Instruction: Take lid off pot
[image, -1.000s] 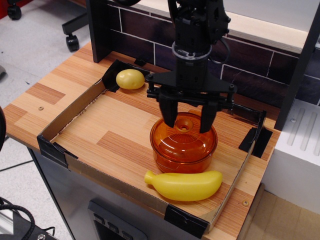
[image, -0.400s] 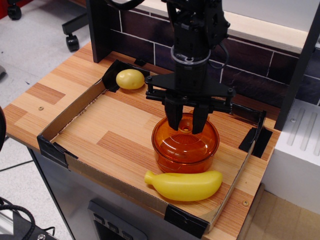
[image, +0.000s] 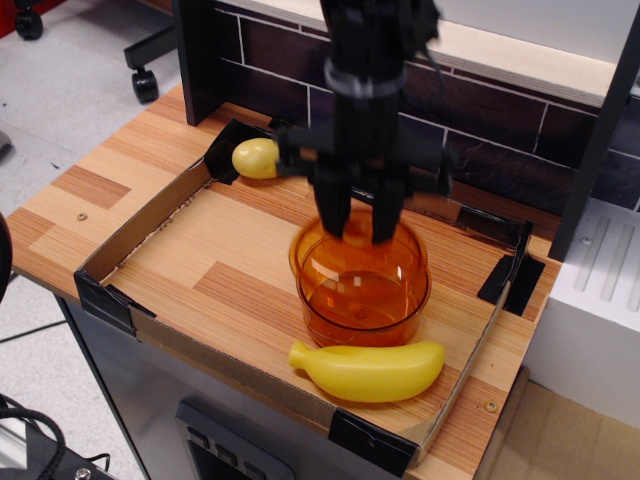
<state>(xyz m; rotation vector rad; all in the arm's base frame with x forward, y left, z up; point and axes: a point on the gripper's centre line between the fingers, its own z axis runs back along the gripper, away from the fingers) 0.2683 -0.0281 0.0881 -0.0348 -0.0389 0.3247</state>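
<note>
A wooden table (image: 110, 205) spreads under my fingers, and on it lies a shallow cardboard tray (image: 140, 235) with black tape at the corners, its near wall running below and in front of me. My gripper (image: 358, 232) hangs straight down over the tray's right half, motion-blurred, both black fingers (image: 332, 215) drawn close together and clamped on the small knob at the centre of the lid (image: 350, 252). The translucent orange lid rides just under my fingertips, tilted and raised off the pot (image: 362, 305), its left edge overhanging the pot's rim. The orange pot stands directly beneath my fingers on the tray floor, slightly to their right, its open mouth partly showing under the lid. A yellow banana (image: 368, 369) lies in front of the pot, on the near side of my fingers, touching or just beside the pot's base. A small yellow lemon (image: 256, 158) sits behind and to the left of my fingers, in the tray's far corner.
</note>
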